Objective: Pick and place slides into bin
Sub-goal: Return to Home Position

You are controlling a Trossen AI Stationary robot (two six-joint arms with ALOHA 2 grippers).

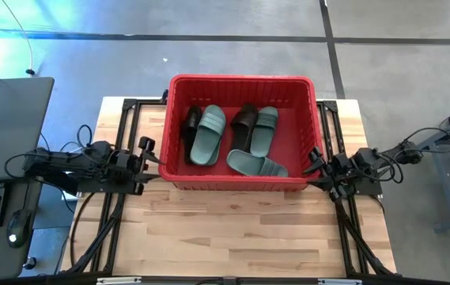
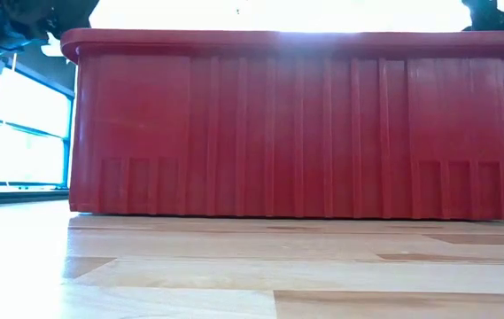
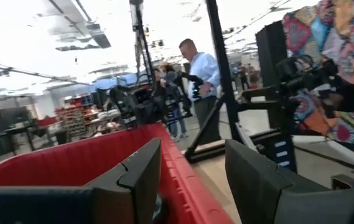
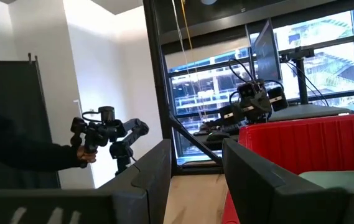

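Note:
The red bin [image 1: 240, 79] stands on the wooden table toward its far edge; its near wall fills the low view [image 2: 296, 124]. Several sage green slides [image 1: 209, 134] and two black slides [image 1: 191, 131] lie on the bin's floor; one green one lies crosswise by the near wall. My left gripper [image 1: 152, 154] is open and empty just outside the bin's left near corner, and its fingers [image 3: 192, 180] show beside the rim [image 3: 183, 174]. My right gripper [image 1: 313, 162] is open and empty outside the right near corner, also seen in its wrist view [image 4: 195, 180].
Black frame rails [image 1: 122, 134] run along both sides of the bin. A mouse and keyboard [image 1: 3, 142] sit left of the table. Bare wood [image 1: 232, 229] lies between the bin and the near edge. People stand in the room beyond [image 3: 204, 81], and a hand holds a device [image 4: 102, 134].

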